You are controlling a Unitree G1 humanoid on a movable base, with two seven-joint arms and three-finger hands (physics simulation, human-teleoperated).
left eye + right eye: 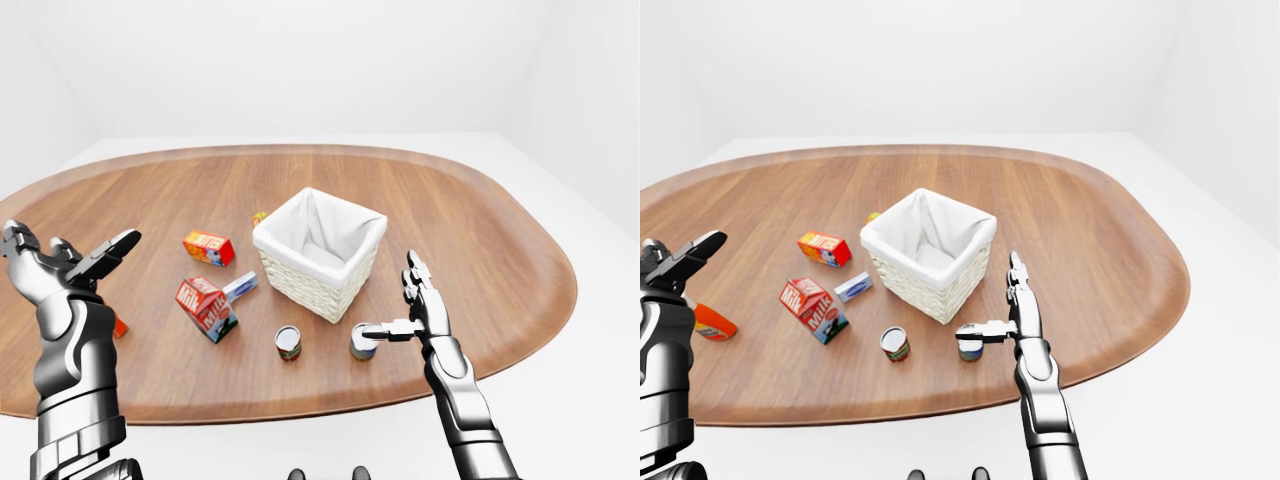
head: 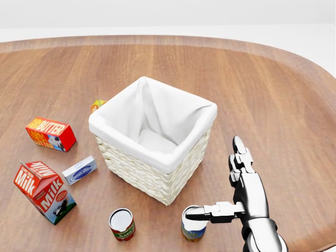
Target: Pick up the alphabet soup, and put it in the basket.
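The right robot hand point(image 2: 220, 197) hangs open and empty, thumb over the alphabet soup point(image 2: 193, 224) standing on the bench point(image 2: 273, 94) just below the basket point(image 2: 152, 142); a careless close could topple it.

Lighting is super flat and bright here, soft white light from above with no obvious single source. Shadows are faint: just a soft dark patch under the table point(image 1: 300, 415) edge and a little shade inside the basket point(image 2: 152, 142). The wood has a mild sheen, no real glare. Everything is sharp, no blur. The two eye views look wide-angle, so the table bulges.
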